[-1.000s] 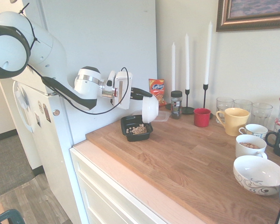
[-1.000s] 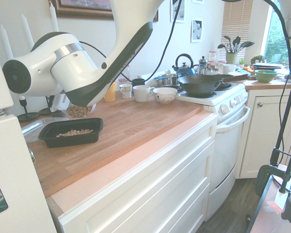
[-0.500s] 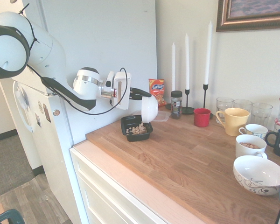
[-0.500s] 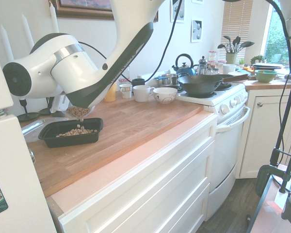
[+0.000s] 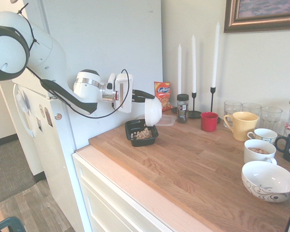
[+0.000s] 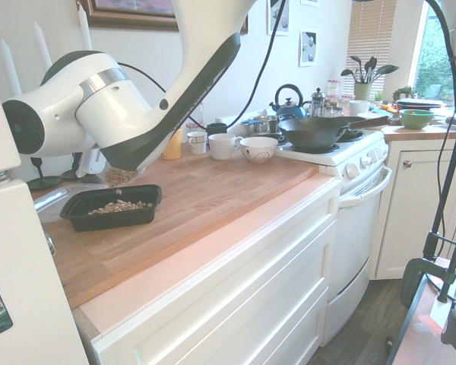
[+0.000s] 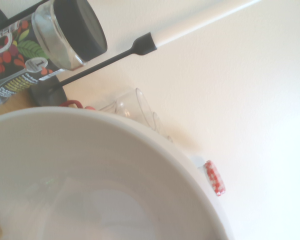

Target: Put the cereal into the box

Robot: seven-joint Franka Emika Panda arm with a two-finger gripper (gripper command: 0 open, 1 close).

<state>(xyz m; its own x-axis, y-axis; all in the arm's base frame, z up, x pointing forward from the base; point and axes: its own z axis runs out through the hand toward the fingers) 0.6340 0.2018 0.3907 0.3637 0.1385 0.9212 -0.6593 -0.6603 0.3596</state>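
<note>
The box point(image 5: 131, 127) is a shallow black tray at the near-left end of the wooden counter, with a small heap of tan cereal point(image 5: 144, 134) in it. My gripper point(image 5: 144, 96) is shut on the rim of a white bowl point(image 5: 153, 111), which it holds tipped on its side just above the tray's far end. In the second exterior view the box point(image 6: 110, 222) holds scattered cereal point(image 6: 120, 206), and more pieces show at the bowl's mouth point(image 6: 120, 176) under the arm. The wrist view looks into the white bowl point(image 7: 90, 190), nearly bare inside.
Behind the tray stand a clear plastic container point(image 5: 166, 120), an orange-red snack bag point(image 5: 162, 92), a spice jar point(image 5: 182, 107) and tall white candles point(image 5: 194, 72). A red cup point(image 5: 209, 121), a yellow mug point(image 5: 241, 124), glasses and bowls point(image 5: 268, 181) fill the right side.
The bowl has shifted a little to the left and tipped further over the tray. More cereal lies in the box than a second ago.
</note>
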